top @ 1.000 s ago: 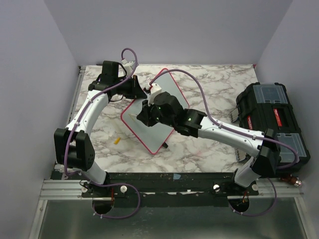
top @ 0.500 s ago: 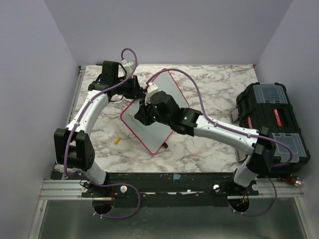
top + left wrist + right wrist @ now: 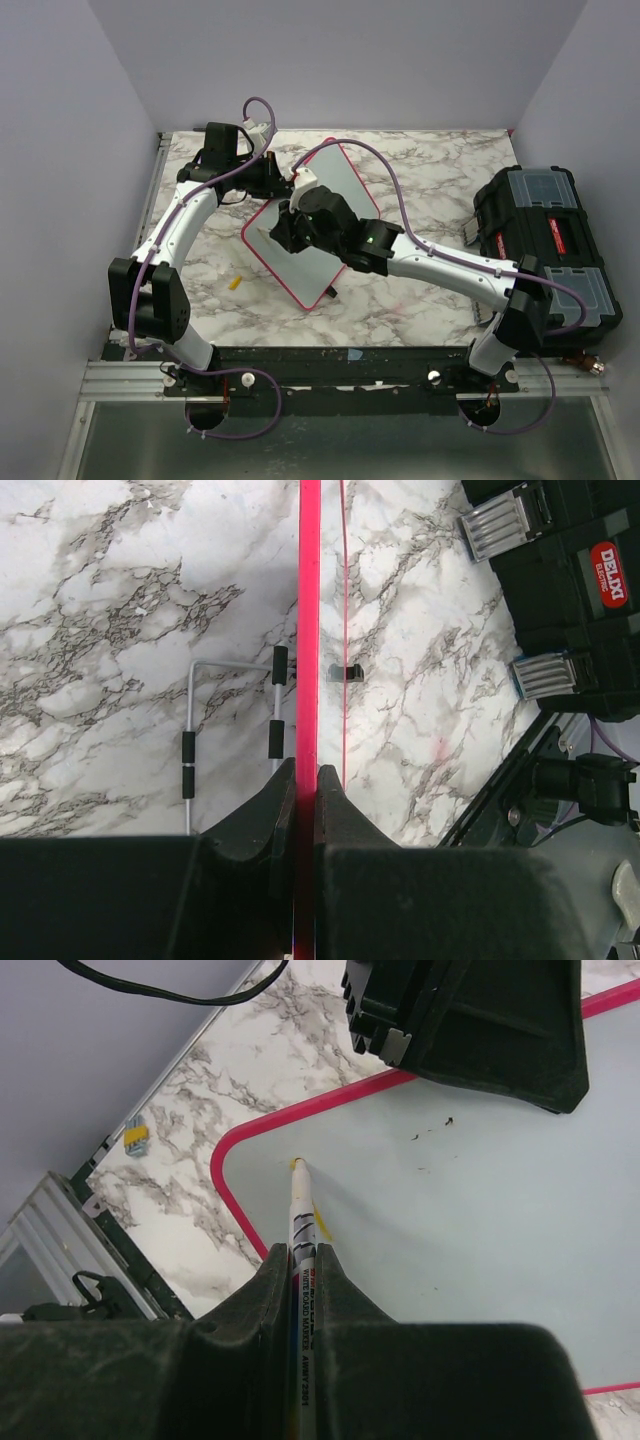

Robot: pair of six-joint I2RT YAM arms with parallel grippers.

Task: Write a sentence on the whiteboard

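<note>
The whiteboard lies as a tilted diamond on the marble table, white with a red-pink rim. My left gripper is shut on its upper-left edge; in the left wrist view the jaws pinch the rim seen edge-on. My right gripper is shut on a white marker. The marker's yellow tip touches the board face near its left corner. Of the sentence, only one short yellow stroke shows beside the marker; no words are readable.
A black toolbox stands at the right table edge, also in the left wrist view. A small yellow cap lies on the table left of the board. A wire stand and black clip sit by the board's rim.
My right arm has shifted slightly left and away over the board, while the marker tip stays near the board's left corner. The left arm and board have not moved.
</note>
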